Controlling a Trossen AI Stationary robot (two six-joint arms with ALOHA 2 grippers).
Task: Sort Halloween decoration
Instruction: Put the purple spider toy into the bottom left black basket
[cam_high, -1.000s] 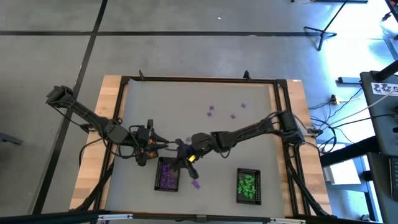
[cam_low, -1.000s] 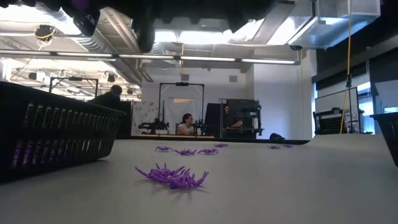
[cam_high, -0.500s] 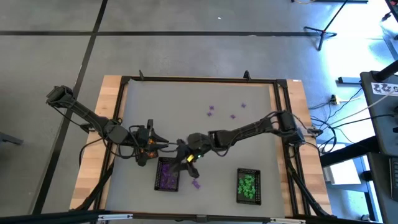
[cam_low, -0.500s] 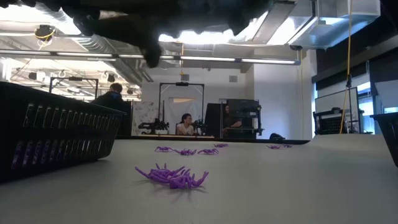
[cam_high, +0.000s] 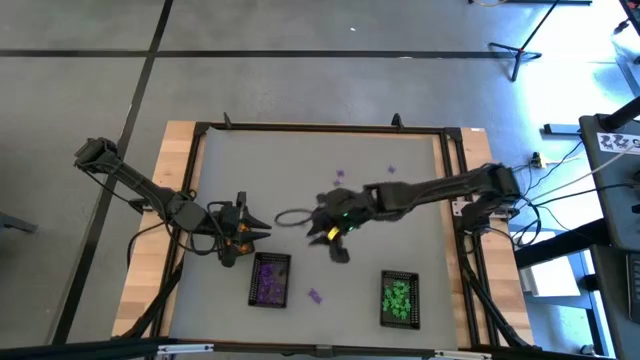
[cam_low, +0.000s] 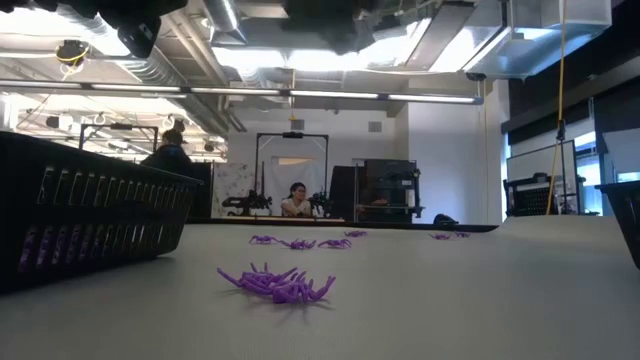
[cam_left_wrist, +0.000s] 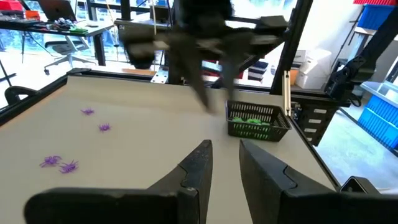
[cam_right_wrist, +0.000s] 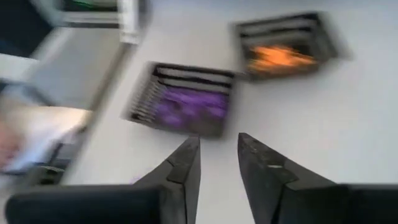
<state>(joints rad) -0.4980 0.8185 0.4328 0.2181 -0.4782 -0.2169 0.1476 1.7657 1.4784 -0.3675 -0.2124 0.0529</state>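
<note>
Purple Halloween decoration pieces lie loose on the grey table: one (cam_high: 315, 296) beside the purple-filled black mesh tray (cam_high: 270, 280), a few (cam_high: 340, 177) toward the far side. In the low view a purple cluster (cam_low: 280, 285) rests on the table. A second tray (cam_high: 399, 298) holds green pieces, and a third (cam_right_wrist: 283, 56) orange ones. My right gripper (cam_right_wrist: 219, 138) hangs open and bare above mid-table (cam_high: 305, 216), beyond the purple tray. My left gripper (cam_left_wrist: 224, 144) hovers open and bare at the left (cam_high: 262, 228).
A black frame (cam_high: 320, 127) rims the table. The purple tray's mesh wall (cam_low: 90, 225) stands at the low view's left. People sit at desks in the room behind the table (cam_low: 295, 200). Bare grey table (cam_high: 400, 230) lies between the far pieces and the green tray.
My right gripper has risen from just over the purple tray and swung toward the table's far right, tipping closer to level. The trays and the loose purple pieces lie where they were.
</note>
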